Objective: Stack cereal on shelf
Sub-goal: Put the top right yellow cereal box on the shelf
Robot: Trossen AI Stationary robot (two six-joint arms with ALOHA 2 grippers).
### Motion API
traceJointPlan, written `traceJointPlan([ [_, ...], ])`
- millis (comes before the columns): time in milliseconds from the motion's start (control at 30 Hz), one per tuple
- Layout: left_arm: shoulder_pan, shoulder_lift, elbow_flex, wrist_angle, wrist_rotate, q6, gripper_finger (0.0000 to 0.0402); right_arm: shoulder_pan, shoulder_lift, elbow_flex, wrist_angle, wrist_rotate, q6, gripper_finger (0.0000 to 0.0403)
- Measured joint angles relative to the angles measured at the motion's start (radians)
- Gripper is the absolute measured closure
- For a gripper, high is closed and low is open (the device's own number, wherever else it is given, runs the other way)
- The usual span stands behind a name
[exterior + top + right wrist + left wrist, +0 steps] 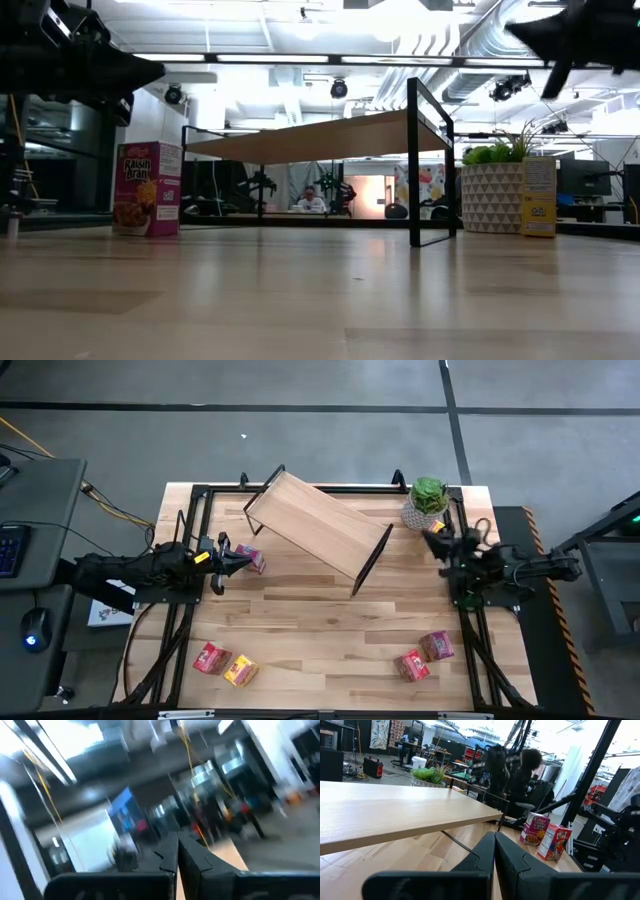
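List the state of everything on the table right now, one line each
Shelf: standing, angled across the table, nothing on top.
Raisin Bran box: upright on the table beside the left gripper.
Four other cereal boxes: standing on the table in two pairs.
Potted plant: upright.
Left gripper: shut, empty.
Right gripper: shut, empty.

The shelf (322, 524) stands at a slant across the far middle of the wooden surface (320, 630), with a small potted plant (427, 502) and a yellow box (438, 525) just beside it near the far right corner. The left end effector (240, 561), fingers together, sits at the left edge next to a pink cereal box (252, 561), while the right end effector (432, 541), also closed, is at the right edge close to the plant. Along the near side stand two pairs of boxes: a red one (208, 658) touching a yellow one (240, 672) on the left, and a red one (411, 665) beside a pink one (436, 646) on the right.
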Motion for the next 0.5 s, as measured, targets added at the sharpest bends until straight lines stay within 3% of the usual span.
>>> traceJointPlan([
  [100, 0.0, 0.0, 0.0, 0.0, 0.0, 0.0, 0.0398, 0.0, 0.068, 0.004, 0.162, -0.04, -0.037, 0.0402],
  [233, 0.0, 0.0, 0.0, 0.0, 0.0, 0.0, 0.0398, 0.0, 0.195, 0.083, 0.104, 0.051, -0.036, 0.0376],
  [367, 0.0, 0.0, 0.0, 0.0, 0.0, 0.0, 0.0398, 0.0, 0.346, 0.219, -0.078, 0.183, -0.007, 0.0307],
  [500, 0.0, 0.0, 0.0, 0.0, 0.0, 0.0, 0.0398, 0.001, 0.472, 0.428, -0.479, 0.383, 0.051, 0.0212],
])
